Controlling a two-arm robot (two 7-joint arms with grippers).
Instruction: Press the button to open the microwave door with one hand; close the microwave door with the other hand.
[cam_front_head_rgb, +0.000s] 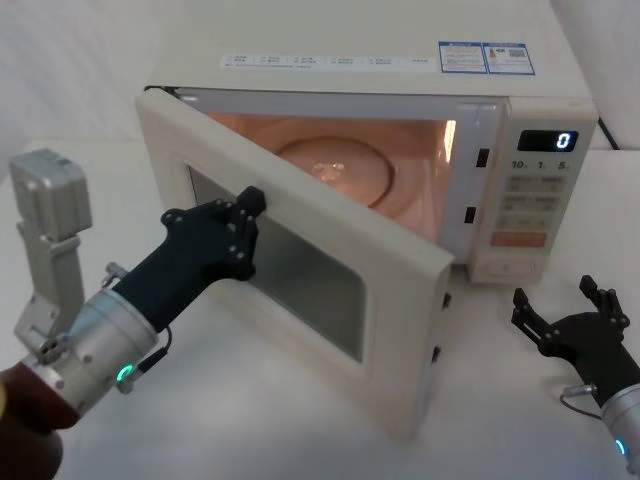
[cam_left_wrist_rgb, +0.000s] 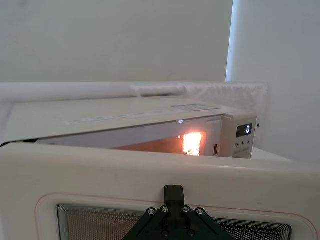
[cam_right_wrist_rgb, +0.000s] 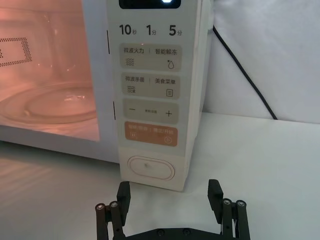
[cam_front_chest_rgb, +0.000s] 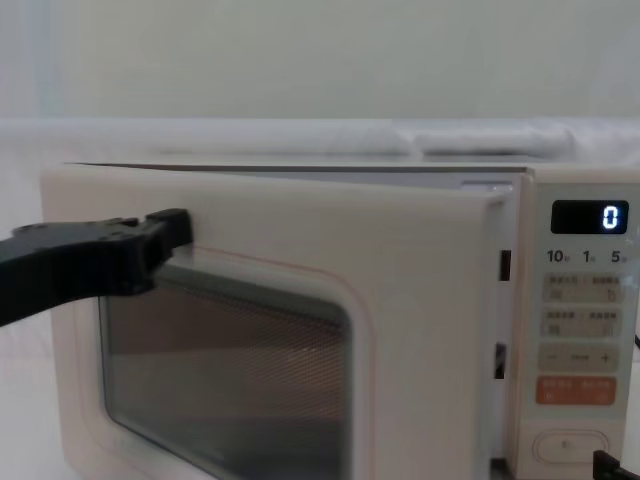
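Microwave door (cam_front_head_rgb: 300, 270) touches left gripper (cam_front_head_rgb: 252, 205) jaws.

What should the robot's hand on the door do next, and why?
Probably keep pushing: the left gripper rests against the microwave door, which stands half open with the inside lit. The right gripper waits, open, below the button.

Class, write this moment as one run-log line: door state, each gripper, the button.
microwave door: half open, interior lit | left gripper: shut, against door front | right gripper: open, above table clear of button
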